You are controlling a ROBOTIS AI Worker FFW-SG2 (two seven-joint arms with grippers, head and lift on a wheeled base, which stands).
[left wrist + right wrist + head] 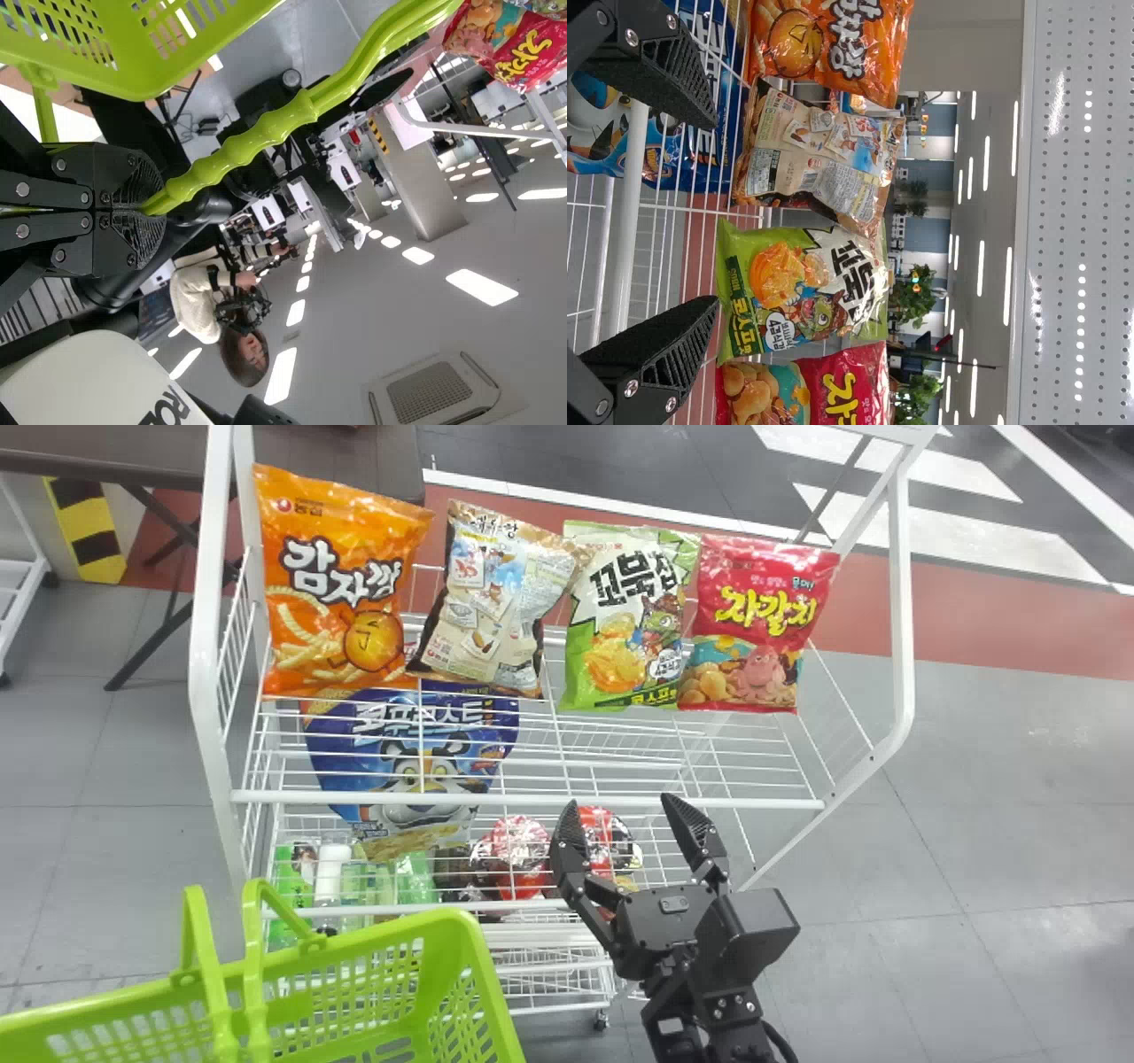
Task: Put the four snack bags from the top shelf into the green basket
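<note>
My right gripper (pixel 625 815) stands open in front of the shelf rack, below the top shelf's bags. On that shelf, from left to right, stand an orange bag (pixel 341 593), a beige bag (pixel 496 607), a green bag (pixel 625 620) and a red bag (pixel 753 629). In the right wrist view, the green bag (pixel 802 288) lies beyond the gap of the right gripper (pixel 716 212), not touching it. The green basket (pixel 372 965) is at the lower left; in the left wrist view my left gripper (pixel 146 208) is shut on the handle (pixel 257 146) of the basket (pixel 159 66).
A blue bag (pixel 412 762) sits below the top shelf, with bottles (pixel 332 877) and round red packs (pixel 518 859) lower down. The white rack's front bar (pixel 532 801) crosses between my right gripper and the bags. A dark table (pixel 337 456) stands behind at the left.
</note>
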